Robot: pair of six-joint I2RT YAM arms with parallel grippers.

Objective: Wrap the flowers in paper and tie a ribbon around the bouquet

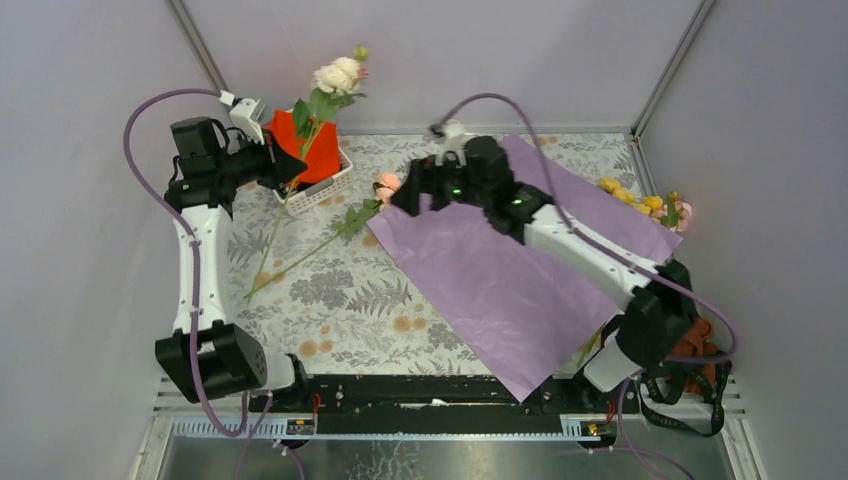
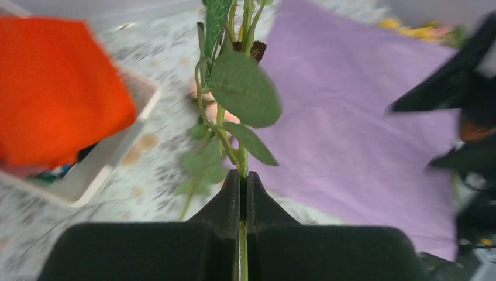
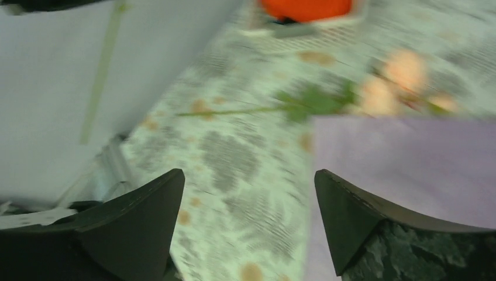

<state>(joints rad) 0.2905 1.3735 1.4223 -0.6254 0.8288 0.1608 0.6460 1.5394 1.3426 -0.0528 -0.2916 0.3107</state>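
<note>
My left gripper (image 1: 292, 166) is shut on the green stem (image 2: 243, 175) of a flower with cream-white blooms (image 1: 338, 75), held raised over the basket. A second flower with pink blooms (image 1: 387, 185) lies on the table, its stem (image 3: 234, 111) running left. The paper (image 1: 520, 260) lies flat, purple face up, in the table's middle. My right gripper (image 1: 402, 200) hovers open over the paper's far left corner (image 3: 409, 158), next to the pink blooms (image 3: 403, 73), with nothing between its fingers. More yellow and pink flowers (image 1: 645, 205) lie past the paper's right edge. The ribbon is out of view.
A white basket (image 1: 325, 190) holding a folded orange-red cloth (image 1: 318, 150) stands at the back left, beside my left gripper. The tablecloth (image 1: 340, 300) carries a printed floral pattern. Grey walls close in the back and sides. Purple cables loop from both arms.
</note>
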